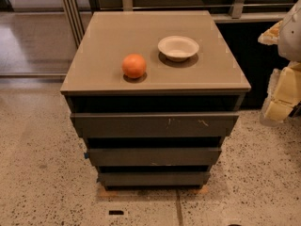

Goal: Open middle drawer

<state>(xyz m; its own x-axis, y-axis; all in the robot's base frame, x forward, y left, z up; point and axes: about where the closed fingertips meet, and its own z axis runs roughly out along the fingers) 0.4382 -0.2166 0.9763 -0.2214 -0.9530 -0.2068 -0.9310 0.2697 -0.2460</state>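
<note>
The gripper hung at the right edge, released, and the middle drawer of 3, well left and below it, looked shut, so the whole opening was not yet done.

Orange near white bowl, atop cabinet

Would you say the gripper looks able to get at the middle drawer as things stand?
Probably yes: the gripper hangs at the right edge of the view, beside the cabinet, and nothing stands before the middle drawer, whose front faces open floor.
</note>
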